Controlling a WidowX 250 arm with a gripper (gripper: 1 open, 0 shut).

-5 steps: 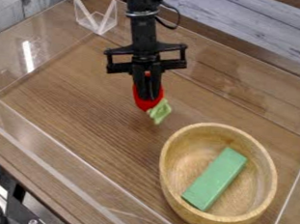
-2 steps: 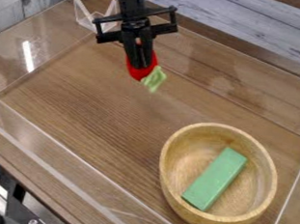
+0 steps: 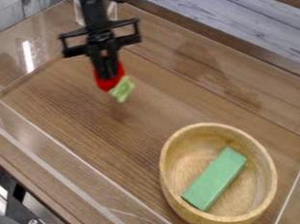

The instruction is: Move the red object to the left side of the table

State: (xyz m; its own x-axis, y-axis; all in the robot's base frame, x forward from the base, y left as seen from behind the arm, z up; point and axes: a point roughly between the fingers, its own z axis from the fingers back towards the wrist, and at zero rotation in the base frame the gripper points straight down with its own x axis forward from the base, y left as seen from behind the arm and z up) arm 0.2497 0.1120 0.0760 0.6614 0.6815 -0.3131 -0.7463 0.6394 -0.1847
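Observation:
The red object (image 3: 110, 83), a small bright red toy with a light green leafy end, hangs just above the brown wood-grain table (image 3: 74, 138), left of its middle. My gripper (image 3: 107, 74) points steeply down from the black arm and is shut on the red object, whose red body peeks out below the fingertips with the green end sticking out to the right.
A round light wooden bowl (image 3: 186, 194) stands at the front right with a flat green rectangular block (image 3: 214, 178) lying in it. Low clear acrylic walls (image 3: 35, 140) border the table. A small clear stand (image 3: 80, 12) sits at the far left corner.
The arm has carried the red object leftward across the table, away from the bowl, and the wrist has rolled a little. The grip stayed shut; bowl and block did not move.

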